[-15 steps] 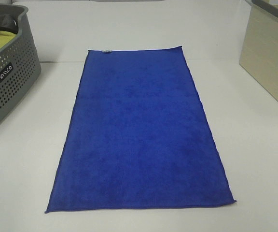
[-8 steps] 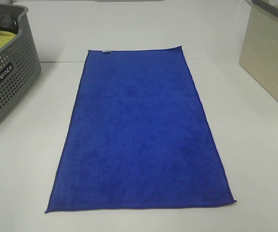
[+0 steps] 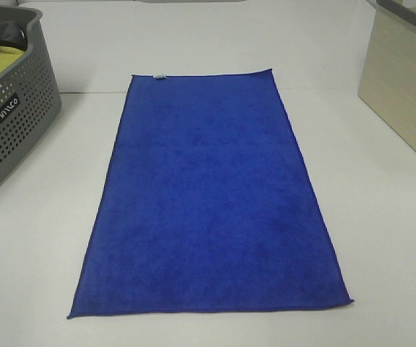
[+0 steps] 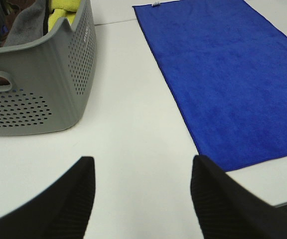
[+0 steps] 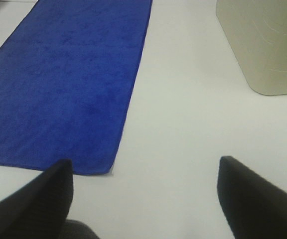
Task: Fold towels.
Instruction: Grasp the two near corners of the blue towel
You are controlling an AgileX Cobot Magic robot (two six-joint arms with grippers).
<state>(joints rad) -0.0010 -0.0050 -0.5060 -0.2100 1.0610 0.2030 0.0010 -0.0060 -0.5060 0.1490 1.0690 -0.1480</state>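
Observation:
The royal-blue towel (image 3: 209, 196) lies flat and unfolded on the white table, its long side running away from me, with a small white tag (image 3: 160, 77) at the far short edge. It also shows in the left wrist view (image 4: 228, 79) and the right wrist view (image 5: 66, 79). Neither gripper shows in the exterior high view. My left gripper (image 4: 142, 164) is open and empty over bare table, off the towel's near left corner. My right gripper (image 5: 144, 164) is open and empty over bare table, off the towel's near right corner.
A grey perforated basket (image 3: 9, 119) stands at the left, holding a yellow-green cloth (image 4: 64, 9) and a dark cloth (image 4: 26, 25). A beige bin (image 3: 403, 87) stands at the right, also in the right wrist view (image 5: 263, 42).

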